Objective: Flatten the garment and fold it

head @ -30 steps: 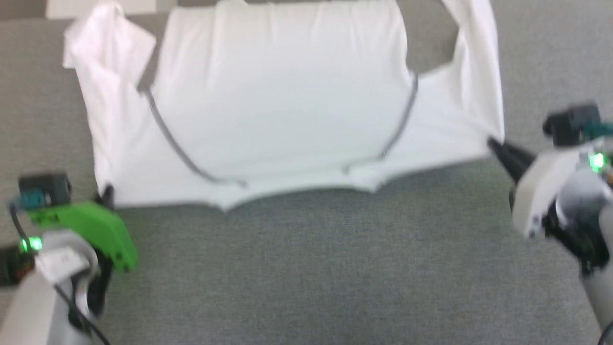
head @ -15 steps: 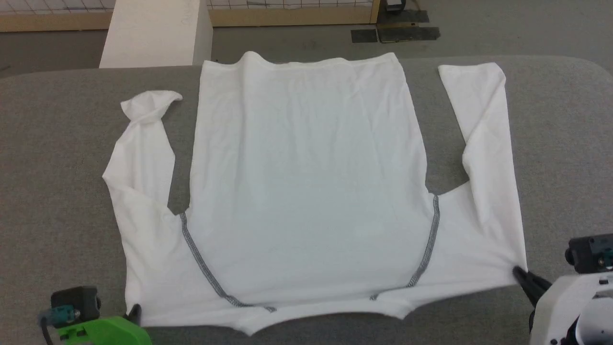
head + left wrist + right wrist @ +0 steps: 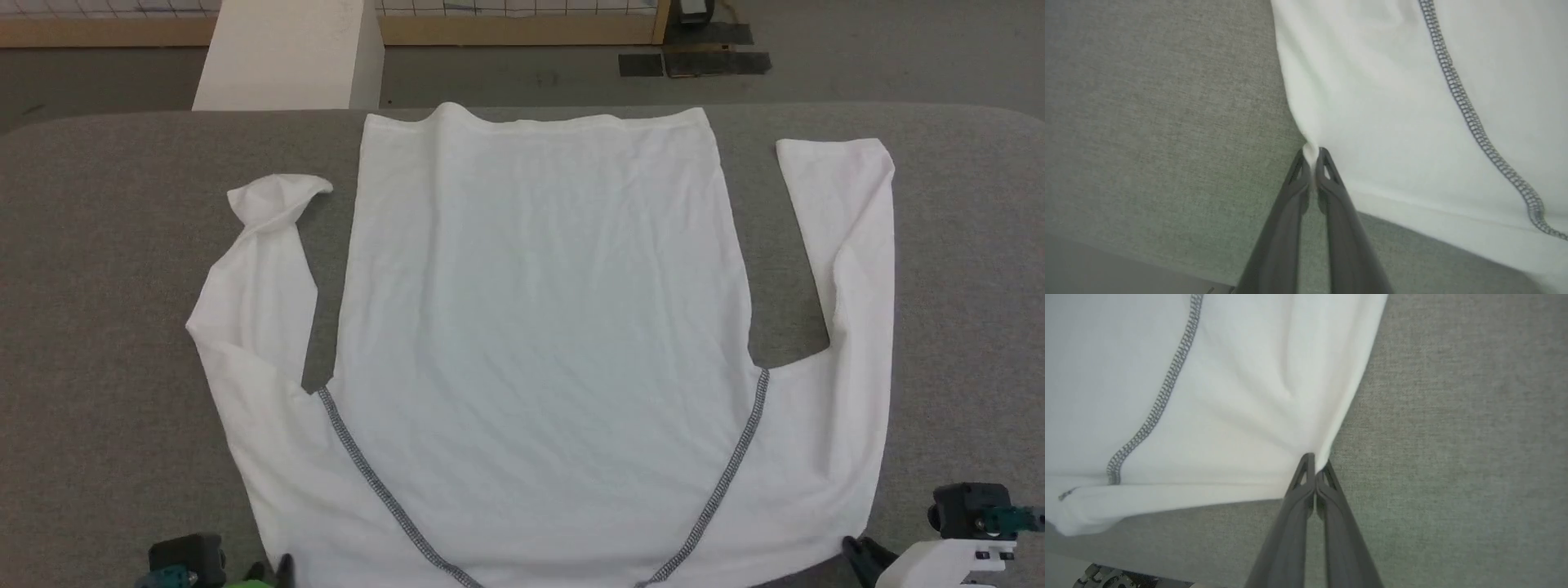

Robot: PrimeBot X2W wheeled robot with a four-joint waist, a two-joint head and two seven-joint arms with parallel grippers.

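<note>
Flatten step, near its end by the look of it; no fold begun. Shirt (image 3: 539, 327) spread on grey counter (image 3: 114, 327), shoulder end nearest the robot, hem right at the far edge, white box (image 3: 286, 57) beyond. Left tool (image 3: 1312, 157) narrow, pinching a nub of cloth at the near left shoulder corner. Right tool (image 3: 1316, 465) narrow too, nipped on the near right corner, with creases fanning out from the pinch. Both low at the counter, well apart, at opposite ends of the shoulder line. Body mostly smooth, only faint ripples. Right sleeve (image 3: 849, 245) straight beside the body, pointing away. Left sleeve (image 3: 257, 286) angled out, with cuff (image 3: 277, 196) twisted and bunched, so not flat there. Grey stitched seams (image 3: 367, 482) running diagonal toward the collar.

Next, as judged:
- Let go of both corners without dragging the cloth back.
- Sort out the bunched cuff: take it at the end with left tool, draw outward to untwist, lay down flat.
- Only then start folding, probably a sleeve across the body first.

Thin cloth, so pinch low at an edge, lift little, move slowly to avoid rucking the smoothed body. Mind the hem at the far counter edge; could slide off if pushed.
</note>
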